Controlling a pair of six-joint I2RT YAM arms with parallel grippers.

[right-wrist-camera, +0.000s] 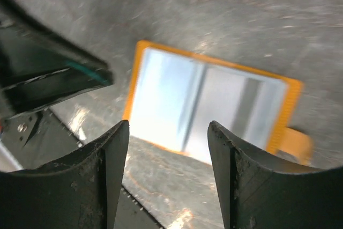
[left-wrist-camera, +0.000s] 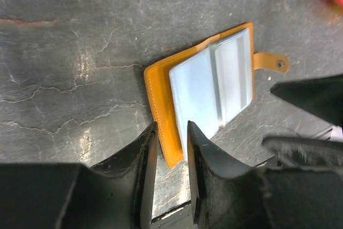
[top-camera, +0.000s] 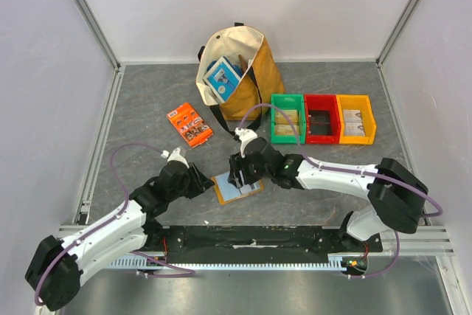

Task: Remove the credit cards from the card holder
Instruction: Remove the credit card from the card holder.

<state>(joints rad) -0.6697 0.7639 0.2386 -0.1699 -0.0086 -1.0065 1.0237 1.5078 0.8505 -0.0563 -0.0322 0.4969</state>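
While hovering right gripper [right-wrist-camera: 167, 130] wide, empty above card holder [left-wrist-camera: 209, 84] at frame centre, straddling its left edge with left gripper [left-wrist-camera: 172, 132] narrowly parted, seemingly unclamped.

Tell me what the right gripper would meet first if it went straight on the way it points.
Most likely the card holder: the right gripper, jaws open, points at its pale inner pockets, spread open on the table. Nothing shows in between, though depth is hard to judge.
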